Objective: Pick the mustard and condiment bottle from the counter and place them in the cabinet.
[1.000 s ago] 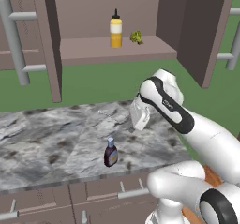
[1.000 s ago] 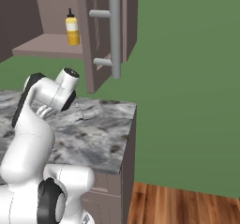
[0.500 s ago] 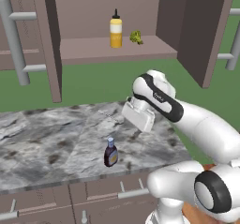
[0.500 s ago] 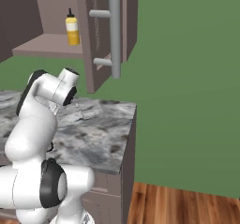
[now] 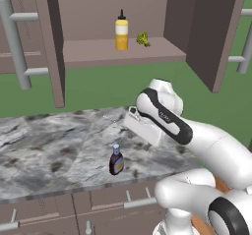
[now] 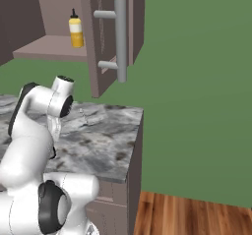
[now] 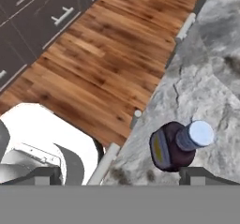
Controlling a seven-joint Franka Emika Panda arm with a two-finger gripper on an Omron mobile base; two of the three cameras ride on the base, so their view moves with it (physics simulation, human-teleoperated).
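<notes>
Above the condiment bottle, spread fingers.

The counter is grey-white marbled stone with dark veins and a dull polish. The cabinet has flat, matt brown-mauve panels with smooth grey bar handles. The mustard looks like smooth yellow plastic; the condiment bottle is dark and glossy under a pale cap. The floor is striped, satin-finished wood planks.
</notes>
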